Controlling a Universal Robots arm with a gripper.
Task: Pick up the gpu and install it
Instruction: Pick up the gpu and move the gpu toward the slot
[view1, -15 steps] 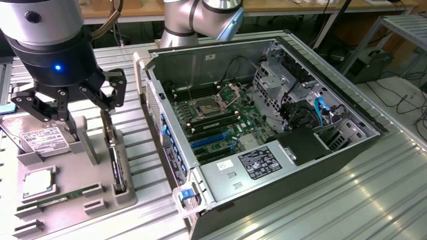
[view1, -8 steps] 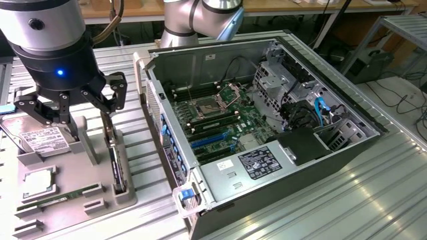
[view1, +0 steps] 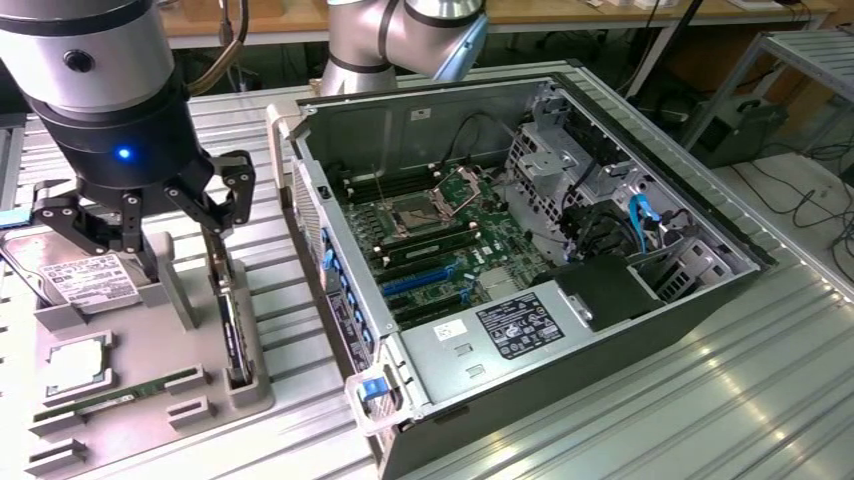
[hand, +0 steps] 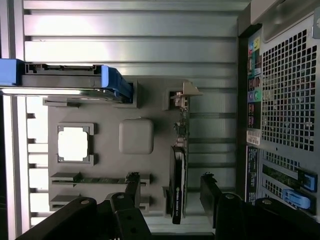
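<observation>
Two fingers (hand: 134, 187) of the gripper (view1: 180, 262) hang spread astride the gpu (view1: 236, 340), which stands on edge along the tray's (view1: 134, 350) side toward the exterior view's right. A good grasp likely needs them centred, square to its faces.

An open computer case (view1: 587, 385) is seen on the slatted metal desk (view1: 694, 420). At the exterior view's left, a hard drive (view1: 80, 275), a processor chip (view1: 76, 368) and a green memory stick (view1: 114, 398) are held in a grey tray (view1: 140, 425).
</observation>
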